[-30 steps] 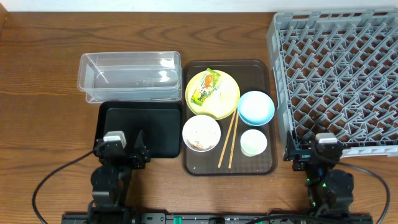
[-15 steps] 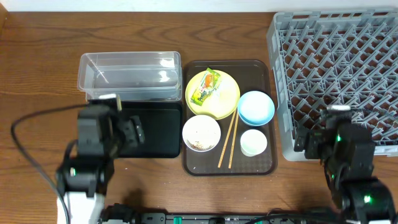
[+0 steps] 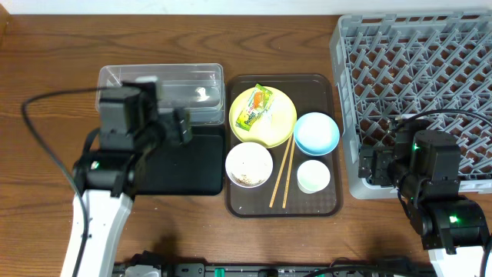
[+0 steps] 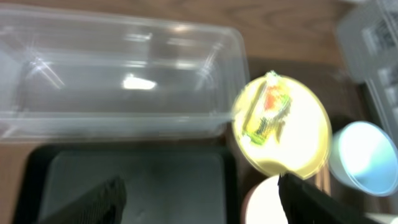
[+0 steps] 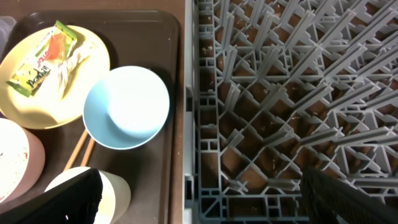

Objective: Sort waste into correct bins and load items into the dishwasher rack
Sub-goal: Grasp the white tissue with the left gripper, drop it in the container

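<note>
On the brown serving tray (image 3: 330, 201) stand a yellow plate (image 3: 277, 129) carrying the green-yellow wrapper (image 3: 254, 108) and a white plastic scrap (image 5: 68, 65), a light blue bowl (image 3: 316, 132), a white bowl (image 3: 248, 164) with food scraps, a white cup (image 3: 313, 175) and two chopsticks (image 3: 281, 173). The clear tub (image 3: 161, 92) and black tray (image 3: 192, 165) lie to the left, the grey rack (image 3: 419, 85) to the right. My left gripper (image 4: 202, 205) is open and empty above the black tray. My right gripper (image 5: 205, 199) is open and empty above the rack's front left edge.
The wooden table (image 3: 46, 92) extends left of the bins. The rack's left wall (image 5: 189, 124) runs close beside the brown tray (image 5: 177, 93). A black cable (image 3: 46, 146) loops from the left arm over the table.
Both arms have risen from the front edge and moved inward. The left gripper now hangs over the black tray near the tub; the right one sits at the rack's front left corner.
</note>
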You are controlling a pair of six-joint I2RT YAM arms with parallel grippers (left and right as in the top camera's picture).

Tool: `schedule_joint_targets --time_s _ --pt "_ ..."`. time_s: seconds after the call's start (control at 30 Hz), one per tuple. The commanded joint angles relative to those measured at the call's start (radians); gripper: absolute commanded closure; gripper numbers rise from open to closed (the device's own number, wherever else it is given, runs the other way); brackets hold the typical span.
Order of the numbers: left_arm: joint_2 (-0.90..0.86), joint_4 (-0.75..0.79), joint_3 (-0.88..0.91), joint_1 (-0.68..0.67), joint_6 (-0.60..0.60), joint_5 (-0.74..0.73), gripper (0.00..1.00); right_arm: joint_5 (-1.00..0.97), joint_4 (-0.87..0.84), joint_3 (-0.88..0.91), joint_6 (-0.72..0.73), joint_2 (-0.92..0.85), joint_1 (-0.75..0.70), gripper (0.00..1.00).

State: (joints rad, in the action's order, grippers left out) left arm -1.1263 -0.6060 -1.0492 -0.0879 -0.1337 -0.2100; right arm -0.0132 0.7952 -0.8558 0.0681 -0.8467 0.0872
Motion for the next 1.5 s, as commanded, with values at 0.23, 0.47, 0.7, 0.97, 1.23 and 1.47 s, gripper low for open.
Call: schedule_joint_targets --time_s 0.23,0.47,0.7,0.97,1.23,1.47 --pt "-0.36 0.227 -0.163 -0.266 0.186 0.028 0.2 0.014 0.002 -0.023 0.014 0.004 -0.002 0.01" --pt "-0.587 0.381 -0.163 -0.394 0.186 0.039 0.2 0.014 0.006 -0.023 0.013 0.004 -0.002 0.01" --pt "-0.77 0.433 -0.163 -0.449 0.185 0.039 0.26 0.014 0.006 -0.023 0.013 0.002 -0.002 0.01" --pt "-0.83 0.425 -0.163 -0.449 0.182 0.039 0.52 0.014 0.01 -0.023 0.013 0.002 -0.002 0.01" --pt "-0.83 0.36 -0.163 -0.448 0.182 0.039 0.81 0.014 0.01 -0.023 0.013 0.002 -0.002 0.01" --pt "-0.773 0.361 -0.167 -0.446 0.182 0.039 0.94 0.014 0.012 -0.023 0.013 0.002 -0.002 0.01"
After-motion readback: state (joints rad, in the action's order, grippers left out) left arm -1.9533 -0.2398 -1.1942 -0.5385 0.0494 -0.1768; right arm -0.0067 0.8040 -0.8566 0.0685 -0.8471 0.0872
